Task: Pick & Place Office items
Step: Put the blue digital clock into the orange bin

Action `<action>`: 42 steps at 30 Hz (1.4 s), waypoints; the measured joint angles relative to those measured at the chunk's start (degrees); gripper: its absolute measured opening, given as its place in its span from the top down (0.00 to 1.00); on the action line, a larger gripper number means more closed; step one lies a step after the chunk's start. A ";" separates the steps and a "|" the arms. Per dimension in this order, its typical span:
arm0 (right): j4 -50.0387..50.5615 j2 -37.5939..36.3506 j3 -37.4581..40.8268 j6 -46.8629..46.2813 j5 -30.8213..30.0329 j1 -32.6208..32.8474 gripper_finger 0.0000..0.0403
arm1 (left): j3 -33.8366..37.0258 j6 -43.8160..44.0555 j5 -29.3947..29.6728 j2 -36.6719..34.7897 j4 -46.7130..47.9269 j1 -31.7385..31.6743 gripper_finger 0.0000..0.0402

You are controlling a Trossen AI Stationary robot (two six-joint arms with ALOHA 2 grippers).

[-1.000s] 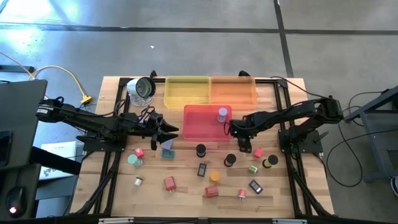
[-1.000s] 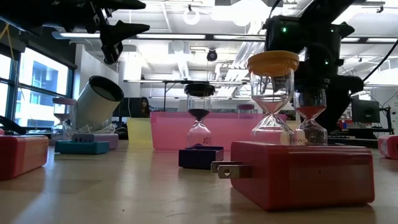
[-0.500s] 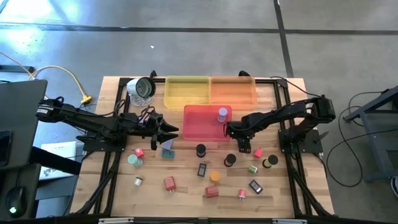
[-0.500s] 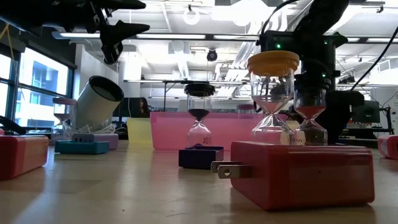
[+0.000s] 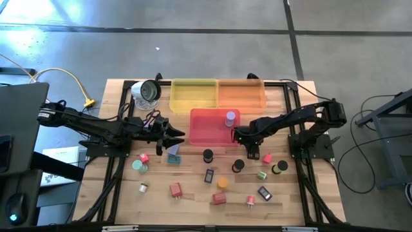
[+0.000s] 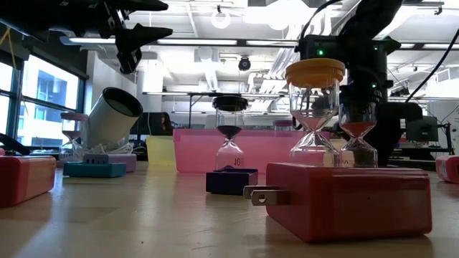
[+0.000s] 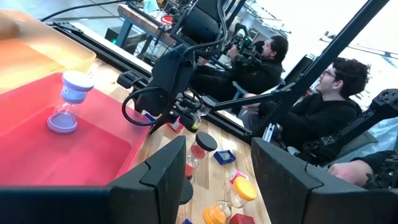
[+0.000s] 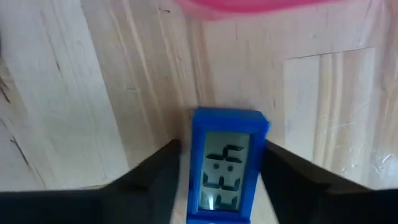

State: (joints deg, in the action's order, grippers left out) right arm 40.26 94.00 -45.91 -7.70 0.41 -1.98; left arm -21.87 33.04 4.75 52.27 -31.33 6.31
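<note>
Office items lie scattered over the near half of the wooden table (image 5: 193, 206): hourglasses (image 5: 207, 155), red blocks (image 5: 175, 189) and small dark pieces. My right gripper (image 5: 252, 152) points down just in front of the pink tray (image 5: 206, 132). It is shut on a blue digital clock (image 8: 227, 174), which the gripper hides in the high view. A lilac hourglass (image 5: 230, 117) stands inside the pink tray. My left gripper (image 7: 217, 149) hangs level above the table left of that tray, open with nothing between its fingers. My right gripper takes the blue clock between its two fingers (image 8: 155, 180), one on each long side (image 8: 194, 163). The fingers come from above, pointing down. The clock lies with its display up on the table.
A yellow tray (image 5: 193, 93) and an orange tray (image 5: 241, 93) stand side by side at the far edge. A round silver-rimmed object (image 5: 147, 91) lies at the far left. A red piece (image 5: 266, 158) sits right beside my right gripper. People sit beyond the table (image 7: 336, 81).
My right arm has sunk a little toward the table in front of the pink tray. My left arm and the items have kept still.
</note>
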 joint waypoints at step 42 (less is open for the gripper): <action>22.35 -4.12 -34.45 2.89 -3.31 -37.47 0.69 | 0.00 0.01 -4.40 -2.38 -6.43 -6.58 0.56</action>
State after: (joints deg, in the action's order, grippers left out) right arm 62.61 89.88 -80.36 -4.82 -2.90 -39.45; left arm -21.87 33.04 0.35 49.89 -37.76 -0.28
